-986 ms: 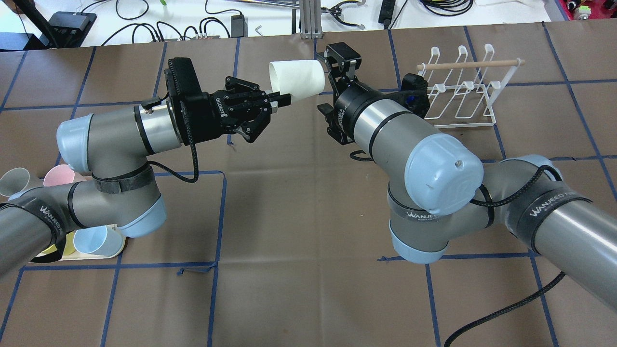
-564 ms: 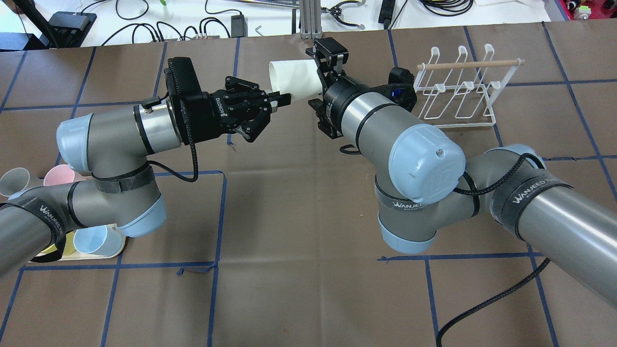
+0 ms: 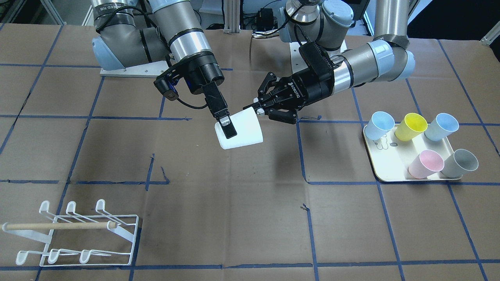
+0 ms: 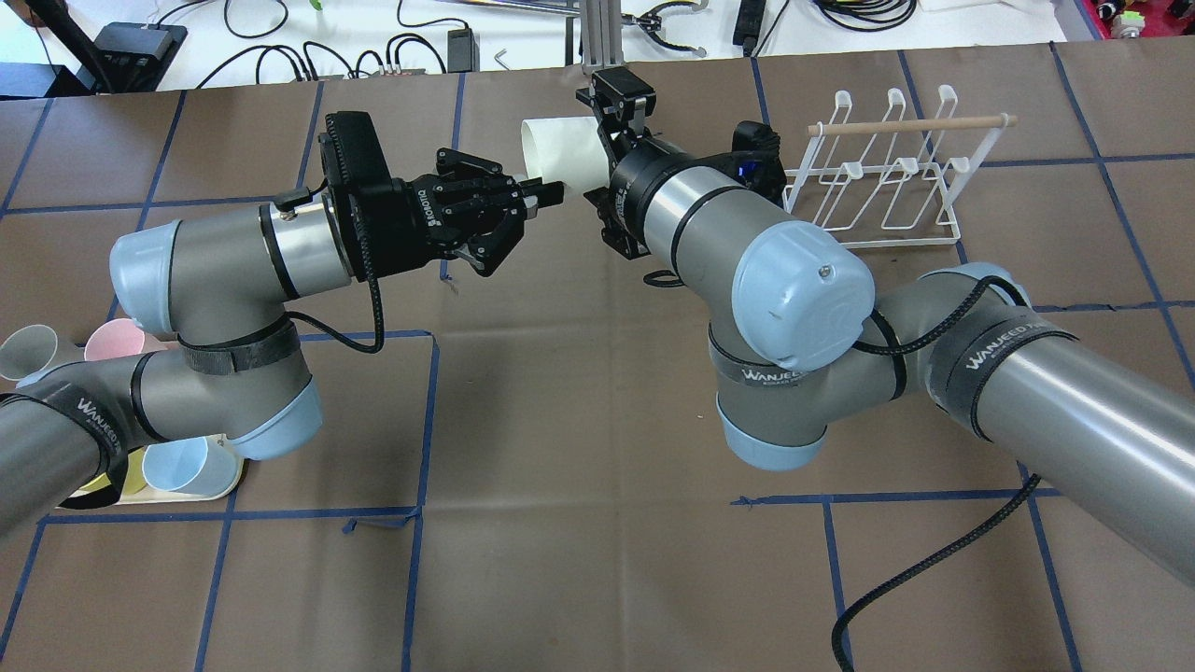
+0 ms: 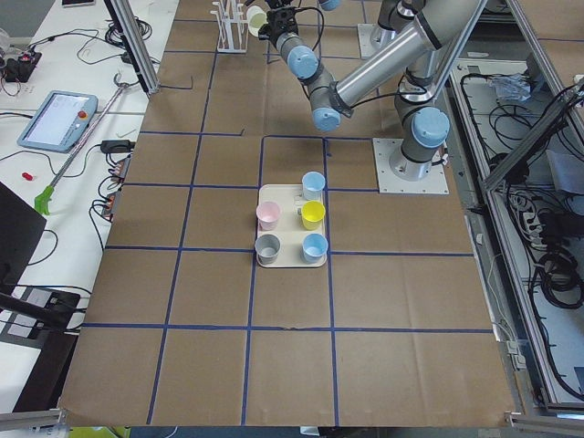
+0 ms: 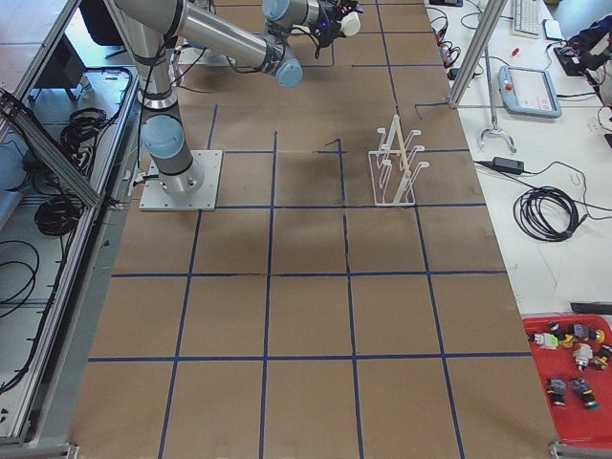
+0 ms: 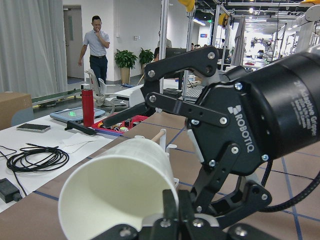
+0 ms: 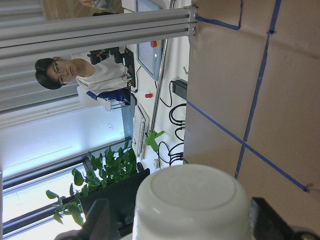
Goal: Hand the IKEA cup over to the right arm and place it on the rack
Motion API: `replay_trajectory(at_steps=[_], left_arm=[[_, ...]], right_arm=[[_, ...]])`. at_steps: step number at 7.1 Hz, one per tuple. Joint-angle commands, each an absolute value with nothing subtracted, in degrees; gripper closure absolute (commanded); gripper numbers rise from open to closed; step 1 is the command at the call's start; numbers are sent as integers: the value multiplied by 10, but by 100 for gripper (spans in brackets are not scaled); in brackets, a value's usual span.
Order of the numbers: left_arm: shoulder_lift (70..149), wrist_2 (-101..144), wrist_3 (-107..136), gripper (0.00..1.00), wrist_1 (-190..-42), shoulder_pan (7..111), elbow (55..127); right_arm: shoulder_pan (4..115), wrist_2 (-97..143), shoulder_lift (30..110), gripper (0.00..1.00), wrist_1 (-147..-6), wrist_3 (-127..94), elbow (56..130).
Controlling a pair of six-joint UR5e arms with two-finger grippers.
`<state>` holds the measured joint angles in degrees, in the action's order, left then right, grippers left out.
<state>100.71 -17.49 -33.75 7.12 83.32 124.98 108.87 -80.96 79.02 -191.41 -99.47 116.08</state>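
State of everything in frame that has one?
White plastic cup: airborne, on its side, rim pinched.
Left gripper: shut on the cup's rim.
Right gripper: open, straddling the cup's base end.
White wire rack with wooden dowel: empty, upright.
Five pastel cups: upright on cream tray.

Seen from across the table, the right gripper (image 3: 233, 132) shows only its near finger (image 3: 226, 127); the other is hidden behind the white cup (image 3: 244, 130). Overhead, the right wrist (image 4: 653, 201) covers that cup's closed end. In the right wrist camera the cup is cut off below, and the fingers on either side of it are blurred. Well apart from the cup, the left arm (image 4: 84, 420) hides most of the cream tray (image 4: 229, 485). In both side views the cup is too small to judge any grip.
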Motion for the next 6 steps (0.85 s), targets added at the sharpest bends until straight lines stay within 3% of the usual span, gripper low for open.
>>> replay_trajectory(at_steps=[1,4,6], left_arm=[[1005,-176,-338,100,71,833,1250],[1005,-176,-338,97,71,833,1249],[1005,-177,-338,93,71,833,1248]], right_arm=[[1090,-809,788,6,-1913,-993,1161],[1089,-809,789,33,-1916,-991,1159],[1089,-809,789,43,-1915,-984,1159]])
